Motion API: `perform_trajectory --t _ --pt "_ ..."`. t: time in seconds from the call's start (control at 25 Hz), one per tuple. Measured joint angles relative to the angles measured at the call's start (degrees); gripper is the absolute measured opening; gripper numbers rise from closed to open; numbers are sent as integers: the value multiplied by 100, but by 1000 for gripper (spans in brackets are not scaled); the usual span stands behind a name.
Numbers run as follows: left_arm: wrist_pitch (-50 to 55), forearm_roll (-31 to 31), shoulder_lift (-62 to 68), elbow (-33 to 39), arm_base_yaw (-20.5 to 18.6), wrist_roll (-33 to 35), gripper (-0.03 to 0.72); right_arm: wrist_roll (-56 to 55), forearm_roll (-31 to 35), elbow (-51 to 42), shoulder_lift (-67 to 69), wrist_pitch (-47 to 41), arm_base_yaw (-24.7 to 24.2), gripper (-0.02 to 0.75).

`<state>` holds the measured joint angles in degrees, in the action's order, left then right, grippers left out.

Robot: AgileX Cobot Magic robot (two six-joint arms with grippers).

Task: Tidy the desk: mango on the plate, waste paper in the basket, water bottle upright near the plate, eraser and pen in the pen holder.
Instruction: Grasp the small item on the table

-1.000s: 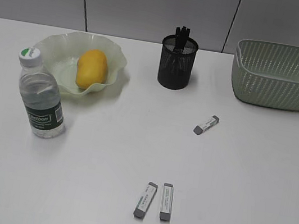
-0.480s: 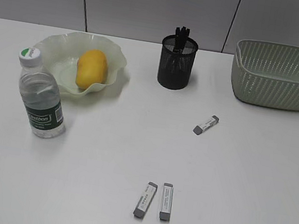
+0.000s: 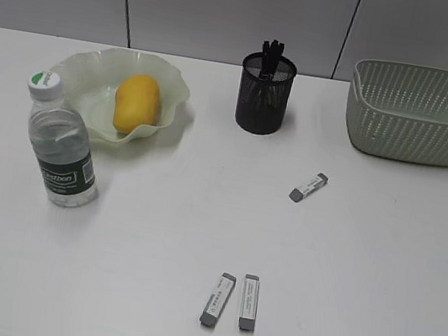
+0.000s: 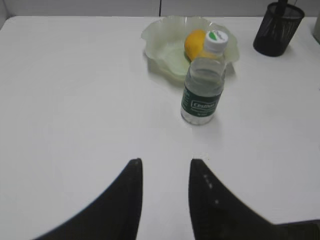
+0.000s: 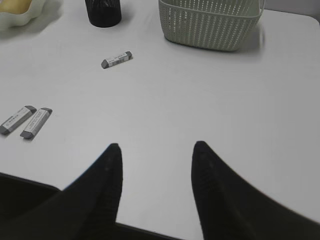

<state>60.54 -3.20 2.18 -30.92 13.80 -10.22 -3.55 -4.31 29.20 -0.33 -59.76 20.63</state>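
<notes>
Three erasers [image 3: 309, 187] are still lying loose on the worktop [image 3: 378, 269], one at five o'clock from the pen holder [image 3: 265, 93]. I am holding my right gripper [image 5: 156, 172] spread and empty, planning a grip across its narrow sides.

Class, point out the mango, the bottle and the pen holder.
mango [image 3: 138, 102]: exterior view, middle of the fruit.
bottle [image 3: 63, 151]: exterior view, clear body above the label.
pen holder [image 3: 263, 97]: exterior view, mesh wall.
</notes>
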Motion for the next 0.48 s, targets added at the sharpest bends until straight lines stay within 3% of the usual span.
perform_trajectory --t 0.2,0.48 --pt "-78 320 1443 -44 0 433 239 5 11 0 0 0 -543 368" --pt "-840 2162 3647 -447 38 2041 241 5 36 0 0 0 -997 366"
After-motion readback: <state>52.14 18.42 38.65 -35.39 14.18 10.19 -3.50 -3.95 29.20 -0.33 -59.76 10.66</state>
